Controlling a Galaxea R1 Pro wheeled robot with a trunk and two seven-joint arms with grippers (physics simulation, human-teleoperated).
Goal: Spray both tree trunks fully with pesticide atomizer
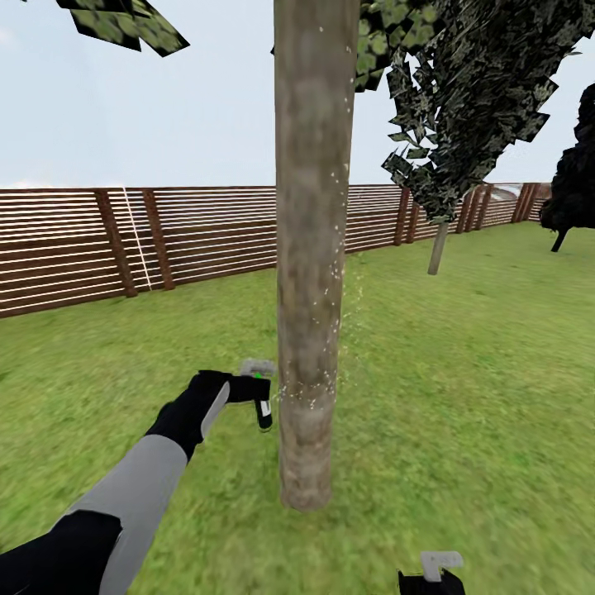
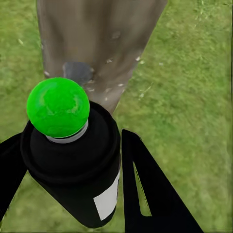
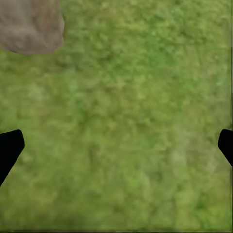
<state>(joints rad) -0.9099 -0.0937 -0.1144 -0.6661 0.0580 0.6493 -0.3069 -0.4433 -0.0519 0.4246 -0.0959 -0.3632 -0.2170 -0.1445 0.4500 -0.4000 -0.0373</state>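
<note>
Clamped in the left gripper, black green-capped pesticide atomizer should sweep steadily up the speckled grey-brown tree trunk (right gripper spread, idle).

Trunked trees: two — thick mottled grey-brown trunk at 12 o'clock, thin-trunked leafy tree at 1 o'clock
Dark bushy tree: one, 2 o'clock
Black green-capped atomizer: one
Slatted brown wooden fence: one
</note>
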